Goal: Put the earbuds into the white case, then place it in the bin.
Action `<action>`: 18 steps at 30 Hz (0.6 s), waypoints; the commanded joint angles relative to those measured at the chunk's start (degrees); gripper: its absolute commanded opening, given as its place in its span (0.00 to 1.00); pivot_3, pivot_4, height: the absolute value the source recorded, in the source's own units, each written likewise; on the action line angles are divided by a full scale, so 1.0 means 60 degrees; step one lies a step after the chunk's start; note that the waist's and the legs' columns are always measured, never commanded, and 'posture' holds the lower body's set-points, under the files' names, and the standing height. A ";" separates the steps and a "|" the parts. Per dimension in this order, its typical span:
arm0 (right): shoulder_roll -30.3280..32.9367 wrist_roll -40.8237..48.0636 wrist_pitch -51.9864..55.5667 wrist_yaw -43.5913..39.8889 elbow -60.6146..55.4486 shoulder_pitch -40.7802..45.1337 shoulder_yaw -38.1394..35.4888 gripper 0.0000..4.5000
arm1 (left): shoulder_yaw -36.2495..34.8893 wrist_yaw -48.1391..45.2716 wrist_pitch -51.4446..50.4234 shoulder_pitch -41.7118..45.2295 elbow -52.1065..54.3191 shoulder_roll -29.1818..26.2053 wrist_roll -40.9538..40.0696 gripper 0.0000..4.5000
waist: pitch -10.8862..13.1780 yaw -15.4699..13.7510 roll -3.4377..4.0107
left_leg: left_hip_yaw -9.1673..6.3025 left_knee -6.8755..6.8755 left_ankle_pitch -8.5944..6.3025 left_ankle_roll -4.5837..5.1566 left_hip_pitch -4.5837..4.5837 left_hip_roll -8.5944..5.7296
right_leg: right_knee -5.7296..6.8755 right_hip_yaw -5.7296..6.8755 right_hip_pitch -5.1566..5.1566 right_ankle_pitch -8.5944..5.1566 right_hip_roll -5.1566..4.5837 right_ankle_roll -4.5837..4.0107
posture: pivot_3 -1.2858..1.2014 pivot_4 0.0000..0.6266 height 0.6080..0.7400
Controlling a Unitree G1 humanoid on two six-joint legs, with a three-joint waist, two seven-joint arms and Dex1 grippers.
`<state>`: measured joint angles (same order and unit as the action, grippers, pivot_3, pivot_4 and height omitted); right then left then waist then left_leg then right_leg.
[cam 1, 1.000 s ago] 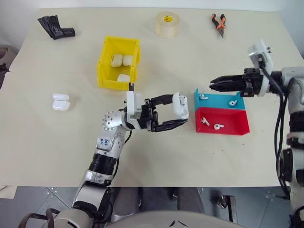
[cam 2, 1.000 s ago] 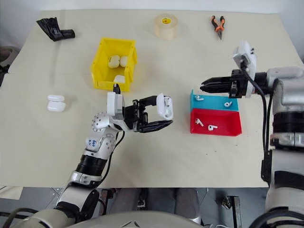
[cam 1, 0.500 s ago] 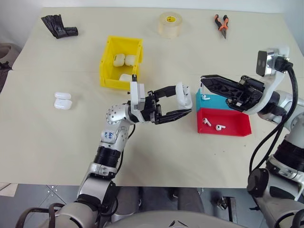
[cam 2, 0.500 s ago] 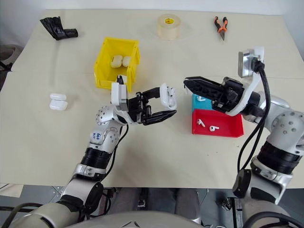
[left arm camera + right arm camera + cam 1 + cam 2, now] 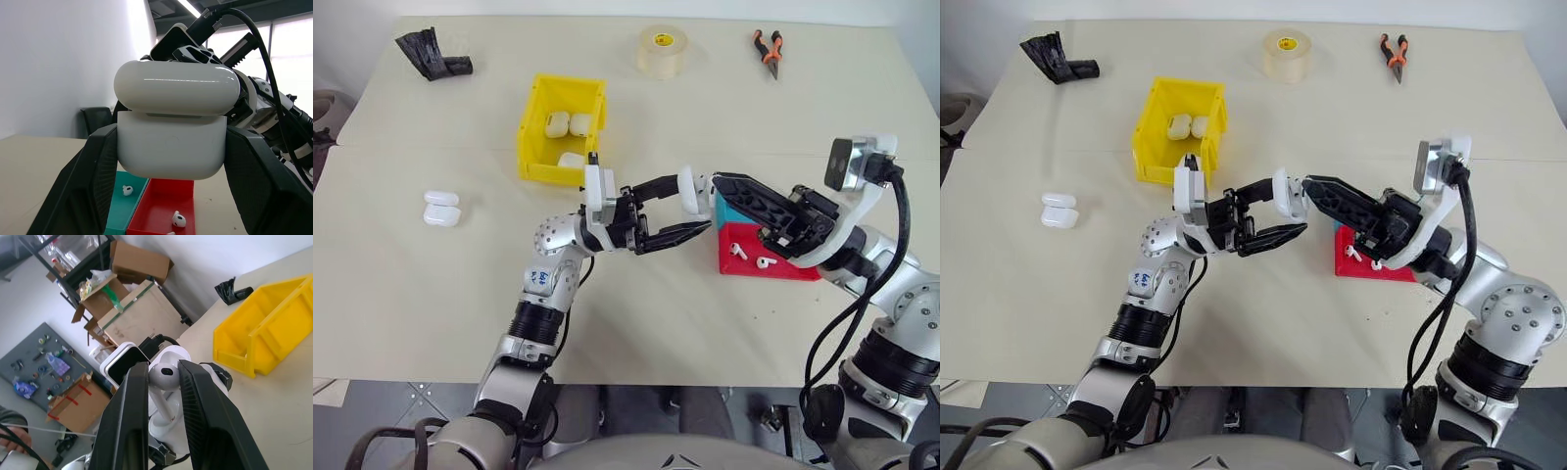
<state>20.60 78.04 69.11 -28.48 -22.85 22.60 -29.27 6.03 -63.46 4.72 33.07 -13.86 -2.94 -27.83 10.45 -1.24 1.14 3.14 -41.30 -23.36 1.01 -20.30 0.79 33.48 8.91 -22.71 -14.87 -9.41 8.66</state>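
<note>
- While the left hand (image 5: 690, 217) holds the white case (image 5: 689, 192) clamped by its body above the desk (image 5: 431, 294), the lid stands wide open, with a dark seam under it in the left wrist view.
- Right hand (image 5: 163, 382) is clenched on an earbud (image 5: 164, 375), its head pinched between the fingertips, stem hanging below, just beside the case.
- More earbuds (image 5: 751, 257) lie in the red tray (image 5: 788, 269) and blue tray (image 5: 128, 196) close by.
- Bin (image 5: 534, 137) sits beyond the left hand, with several cases already inside; two more cases (image 5: 441, 209) rest close together on the desk.
- Judgement: the case is light, rigid and glossy, so likely slippery; gripping the flat sides of the lower body leaves the hinged lid free.
- Judgement: the earbud is tiny and slick; a pinch on the head suits seating it stem-first, and it could pop out if squeezed off-centre.
</note>
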 commanded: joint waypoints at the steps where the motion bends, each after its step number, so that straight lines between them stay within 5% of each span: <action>1: 0.0244 0.0616 -0.0612 0.0273 -0.0465 -0.0224 0.0190 0.19 | 0.0073 -0.0039 -0.0037 0.0194 0.0288 0.0090 -0.0034 0.62 | 0.0000 -0.0006 0.0000 | 0.0001 0.0000 0.0000 0.0000 0.0000 0.0000 | 0.0000 0.0000 0.0000 0.0000 0.0000 0.0000 | 0.52 0.24 1.00; 18: 0.0899 0.0224 -0.2354 0.0229 -0.0902 -0.1716 0.1700 0.19 | 0.0009 0.0044 -0.0089 0.0159 0.0404 0.0194 -0.0128 0.62 | 0.0000 -0.0019 0.0000 | 0.0004 0.0001 0.0000 0.0000 0.0000 0.0001 | -0.0004 -0.0002 0.0000 0.0000 0.0000 0.0000 | 0.52 0.24 1.00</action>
<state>24.82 80.30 55.36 -26.44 -26.66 13.24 -20.48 6.09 -63.30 3.72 33.06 -13.90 -2.85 -27.65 10.45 -1.35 1.14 3.16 -41.29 -23.36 1.01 -20.30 0.79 33.46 8.90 -22.71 -14.87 -9.41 8.66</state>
